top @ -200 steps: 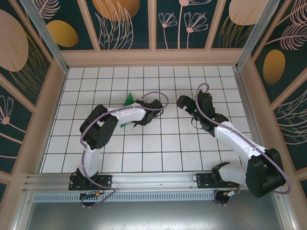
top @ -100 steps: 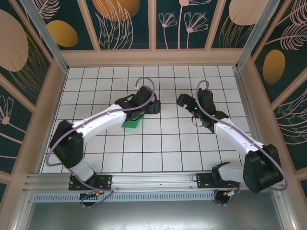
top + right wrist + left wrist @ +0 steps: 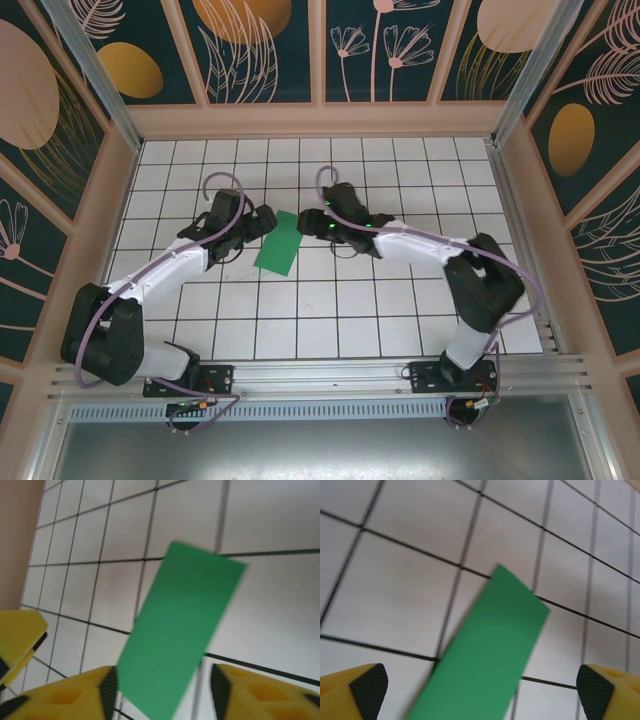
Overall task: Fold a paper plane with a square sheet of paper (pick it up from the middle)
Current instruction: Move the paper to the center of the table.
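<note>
Surface (image 3: 400,300) carries the square sheet of paper (image 3: 279,242), lying flat mid-grid as a narrow green rectangle. I judge one fold done, with nose and wing creases all left. Left gripper (image 3: 481,685) stands wide beside it. Right gripper (image 3: 162,687) is partly open, jaws in the air beside the paper's far end.

Folded green paper (image 3: 277,242) lies flat on the tabletop (image 3: 400,300), closely flanked by the left pincer (image 3: 264,221) and right pincer (image 3: 306,222). Bare grid squares lie before and behind it; wooden walls (image 3: 320,120) ring the tabletop.
</note>
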Robot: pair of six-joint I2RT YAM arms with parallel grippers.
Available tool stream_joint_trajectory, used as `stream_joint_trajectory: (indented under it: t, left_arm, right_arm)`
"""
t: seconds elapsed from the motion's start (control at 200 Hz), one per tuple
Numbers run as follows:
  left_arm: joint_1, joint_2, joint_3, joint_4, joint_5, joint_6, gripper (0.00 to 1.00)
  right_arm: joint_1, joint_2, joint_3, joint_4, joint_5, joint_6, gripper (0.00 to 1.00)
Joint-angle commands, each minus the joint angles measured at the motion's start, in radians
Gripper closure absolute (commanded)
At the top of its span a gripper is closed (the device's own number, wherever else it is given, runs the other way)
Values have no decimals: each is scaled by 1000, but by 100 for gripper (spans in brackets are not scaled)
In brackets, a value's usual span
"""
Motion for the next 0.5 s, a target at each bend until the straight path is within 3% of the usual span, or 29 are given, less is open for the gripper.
stream_joint_trajectory:
  t: [0.0,0.23,0.495]
  left_arm:
    - [51,-49,-59,15,-30,-60,1]
    - [103,-139,-139,-6,-97,-100,2]
    - [104,-187,-152,-18,-99,-78,1]
  right_arm:
    - [47,117,100,35,-16,31,54]
    - [104,346,323,-41,-33,17,58]
    - [115,499,440,-115,-95,-29,57]
